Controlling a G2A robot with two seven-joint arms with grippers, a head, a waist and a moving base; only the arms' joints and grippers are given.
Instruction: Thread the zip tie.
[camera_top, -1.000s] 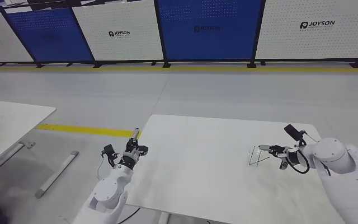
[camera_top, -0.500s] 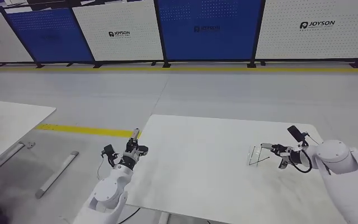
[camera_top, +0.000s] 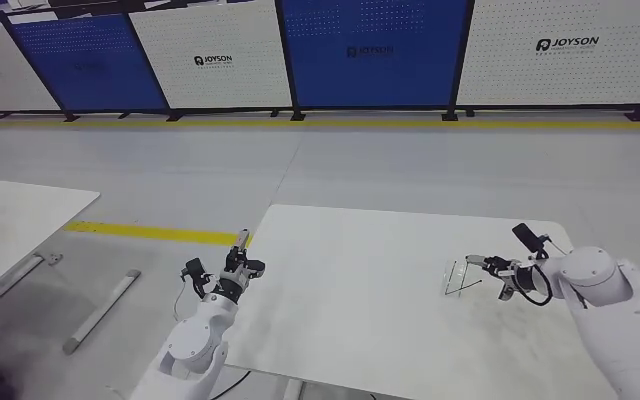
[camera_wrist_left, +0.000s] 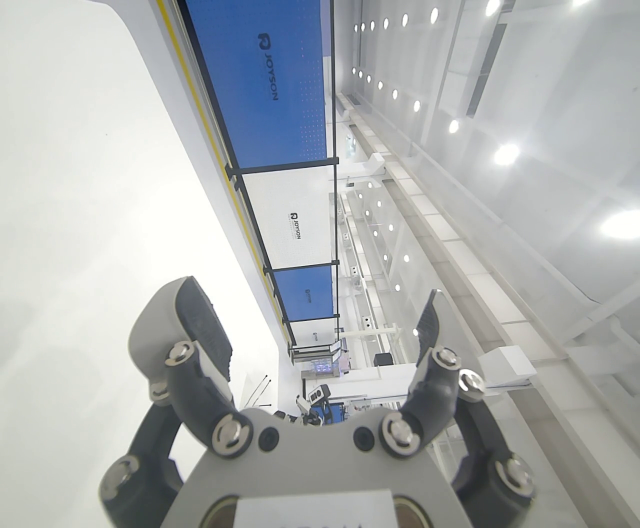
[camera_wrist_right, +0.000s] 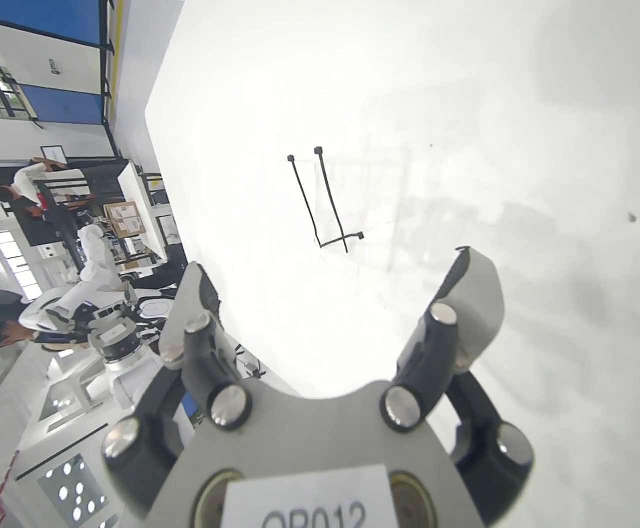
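Three black zip ties (camera_wrist_right: 327, 192) are held up on a clear stand on the white table (camera_wrist_right: 400, 100): two long ones side by side and a shorter one crossing their ends. In the top view the zip ties (camera_top: 460, 282) sit near the table's right side. My right gripper (camera_wrist_right: 332, 267) hovers just short of them, open, with nothing between its fingers; the top view shows the right gripper (camera_top: 474, 262) right beside the ties. My left gripper (camera_wrist_left: 315, 305) is open and holds nothing, and in the top view the left gripper (camera_top: 241, 241) stands at the table's left edge, far from the ties.
The white table (camera_top: 360, 290) is bare between the two arms. A faint clear rectangular outline (camera_wrist_right: 395, 220) surrounds the ties. Beyond the left edge, a grey bar (camera_top: 100, 310) lies on the floor beside another white table (camera_top: 35, 215).
The right arm shifted slightly to the right and came back a little; its gripper stays open beside the ties. The left arm has not moved.
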